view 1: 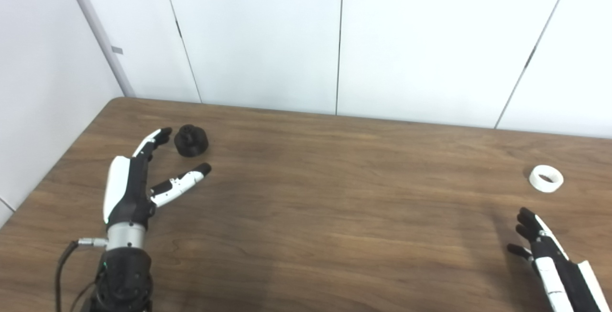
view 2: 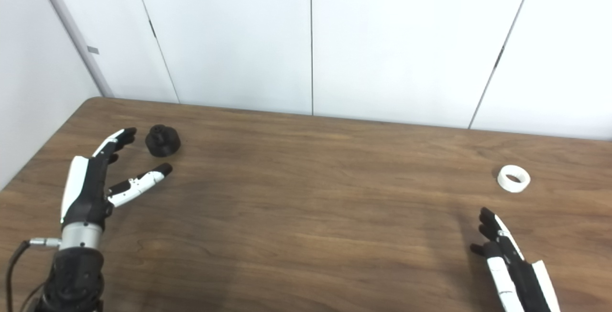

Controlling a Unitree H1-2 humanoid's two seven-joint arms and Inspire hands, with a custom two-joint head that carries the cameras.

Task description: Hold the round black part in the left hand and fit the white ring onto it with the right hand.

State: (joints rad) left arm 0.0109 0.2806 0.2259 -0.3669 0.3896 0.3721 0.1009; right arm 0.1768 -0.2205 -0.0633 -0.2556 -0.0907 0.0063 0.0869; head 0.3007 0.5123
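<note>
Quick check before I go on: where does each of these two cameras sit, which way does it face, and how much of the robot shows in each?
Left eye view: on the head, facing down and forward over the wooden table toward the white wall; shows the open left hand by the round black part and the open right hand near the white ring.
Right eye view: beside it, a little to the right, same heading; both hands and forearms show.
Shared: the same table, part, ring and hands, only slightly offset.
</note>
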